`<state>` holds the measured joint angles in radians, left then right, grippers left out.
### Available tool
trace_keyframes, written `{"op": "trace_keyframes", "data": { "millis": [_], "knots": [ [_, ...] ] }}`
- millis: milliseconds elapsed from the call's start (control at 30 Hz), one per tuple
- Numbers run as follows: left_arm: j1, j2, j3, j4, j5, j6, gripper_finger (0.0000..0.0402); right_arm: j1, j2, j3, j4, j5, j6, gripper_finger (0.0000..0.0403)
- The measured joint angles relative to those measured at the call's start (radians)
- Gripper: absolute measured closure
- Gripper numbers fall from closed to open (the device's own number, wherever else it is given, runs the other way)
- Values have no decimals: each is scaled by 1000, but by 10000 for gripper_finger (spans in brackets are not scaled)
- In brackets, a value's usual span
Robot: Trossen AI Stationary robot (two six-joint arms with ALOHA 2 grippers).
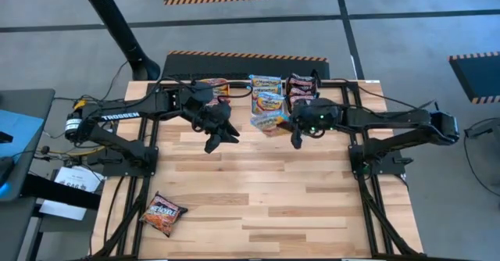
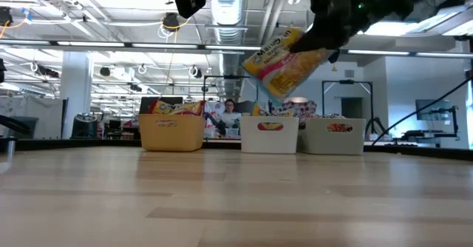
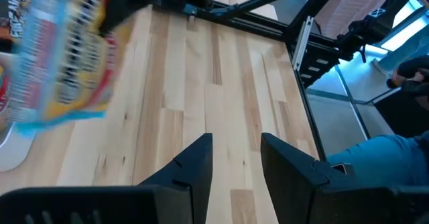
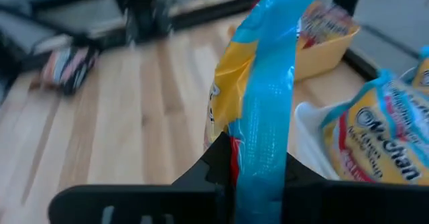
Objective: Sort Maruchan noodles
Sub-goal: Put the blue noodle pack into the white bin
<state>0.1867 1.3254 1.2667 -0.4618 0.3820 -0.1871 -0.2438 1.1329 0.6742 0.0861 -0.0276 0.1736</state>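
Above the white bin (image 2: 270, 134), right gripper (image 4: 258, 163) clamping a blue-yellow packet (image 2: 284, 61); left gripper (image 3: 236, 158) parted, empty; orange bin (image 2: 171, 132) alongside.

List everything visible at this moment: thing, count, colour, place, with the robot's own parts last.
Held noodle packet: one, light blue and yellow, hanging in the air from the right gripper, near the white bin.
Loose noodle packet: one, orange, near the table's front left corner.
Bins: three in a row at the table's far edge, orange bin, white bin, grey bin, each already holding packets.
Table: one, light wood.
Person: partly seen beyond the table's edge, blue trousers.
Left gripper: jaws open and empty, raised above the table.
Right gripper: jaws shut on the held noodle packet.
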Motion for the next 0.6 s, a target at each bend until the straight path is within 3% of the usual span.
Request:
{"op": "trace_keyframes", "data": {
  "millis": [300,600],
  "knots": [
    [0,0,0,-3,0,9,290,-96,120,-112,427,62,66,352],
    [0,0,0,-5,1,10,290,-134,277,-118,566,159,84,352]
  ]
}}
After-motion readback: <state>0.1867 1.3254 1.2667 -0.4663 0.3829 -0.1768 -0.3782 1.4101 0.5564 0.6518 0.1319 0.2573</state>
